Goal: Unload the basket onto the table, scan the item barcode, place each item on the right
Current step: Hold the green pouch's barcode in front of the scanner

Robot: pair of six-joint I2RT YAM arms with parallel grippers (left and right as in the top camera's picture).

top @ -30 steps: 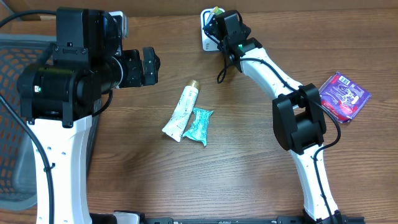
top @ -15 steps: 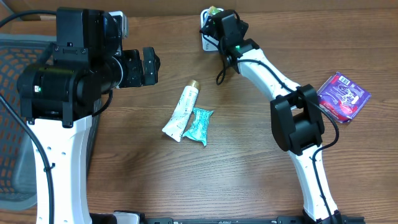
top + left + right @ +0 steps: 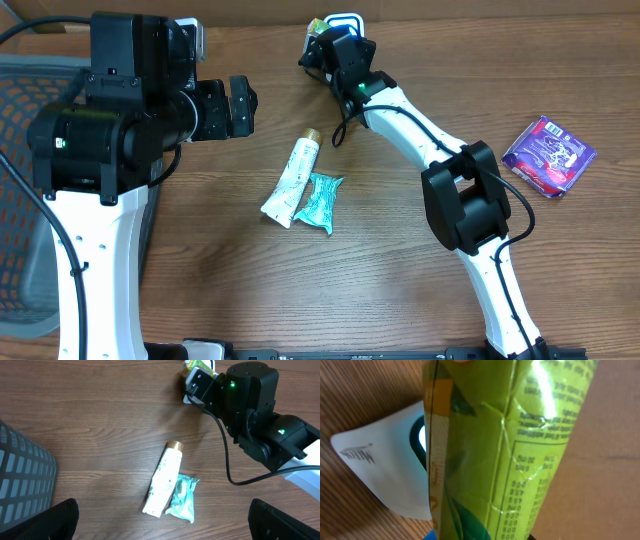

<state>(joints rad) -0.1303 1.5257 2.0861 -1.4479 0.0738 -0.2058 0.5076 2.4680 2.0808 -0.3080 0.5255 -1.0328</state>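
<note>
- The green and yellow packet (image 3: pixel 316 24) is at the top centre of the overhead view, just left of the scanner (image 3: pixel 346 20) and raised off the wooden table (image 3: pixel 400 280).
- In the right wrist view the packet (image 3: pixel 495 450) fills most of the frame. Its creased, glossy face shows a printed table of small text, too blurred to read.
- The right gripper (image 3: pixel 322 42) is clamped on this packet, fingers drawn close together around it. Its own fingers are barely visible in its wrist view.
- The scanner is a white unit with a blue rim. In the right wrist view it (image 3: pixel 380 475) lies in the left half of the frame, behind the packet, with a lit window partly covered by the packet's edge.
- In the left wrist view the packet (image 3: pixel 197 365) peeks in at the top edge, just above the right gripper's dark body (image 3: pixel 200 385).
- A white tube with a gold cap (image 3: pixel 292 178) lies tilted at the centre of the overhead view, cap pointing to the upper right.
- A teal sachet (image 3: pixel 318 202) lies touching the tube's lower right side.
- A purple packet (image 3: pixel 548 153) lies at the right edge of the overhead view, well apart from the rest.
- The left gripper (image 3: pixel 238 107) hangs in the upper left of the overhead view with its fingers spread wide, holding nothing.
- A mesh basket (image 3: pixel 25 200) sits at the left edge.
</note>
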